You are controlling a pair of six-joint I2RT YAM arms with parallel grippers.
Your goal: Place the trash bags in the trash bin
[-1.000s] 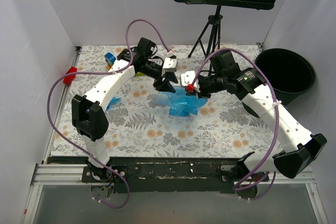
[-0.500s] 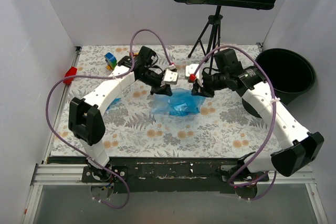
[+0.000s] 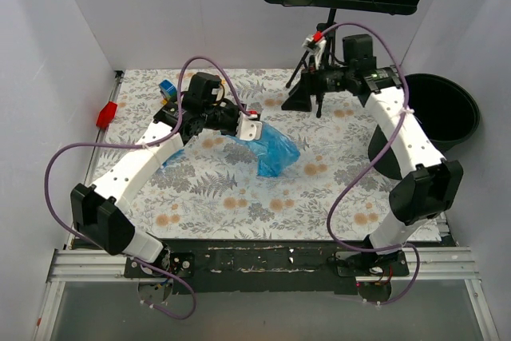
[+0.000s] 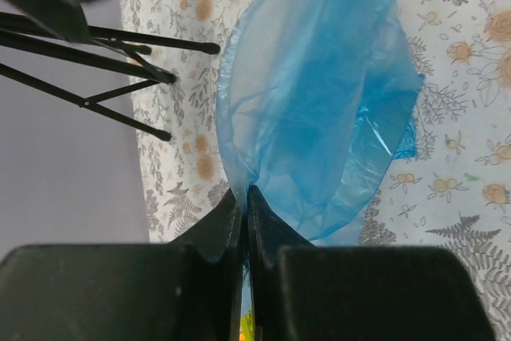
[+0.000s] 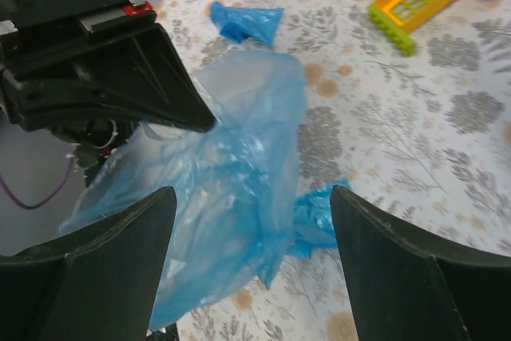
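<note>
Small blue wad [image 3: 170,157] lies on the floral table [image 3: 239,201], right beside the left arm. Mid-table: left gripper [image 4: 245,191] pinched tight on an edge of the big trash bag [image 3: 275,149], film draping down from it. Right gripper [image 5: 253,189] jaws spread wide, holding nothing, up by the tripod [image 3: 319,61] at the back. Trash bin [image 3: 435,109] off the right edge, well apart from both.

- trash bag [image 4: 319,109]: thin translucent blue plastic film, crinkled; I note a slight gloss.
- trash bin [image 3: 447,117]: smooth black plastic.
- desk [image 3: 239,197]: matt floral-print covering.
</note>
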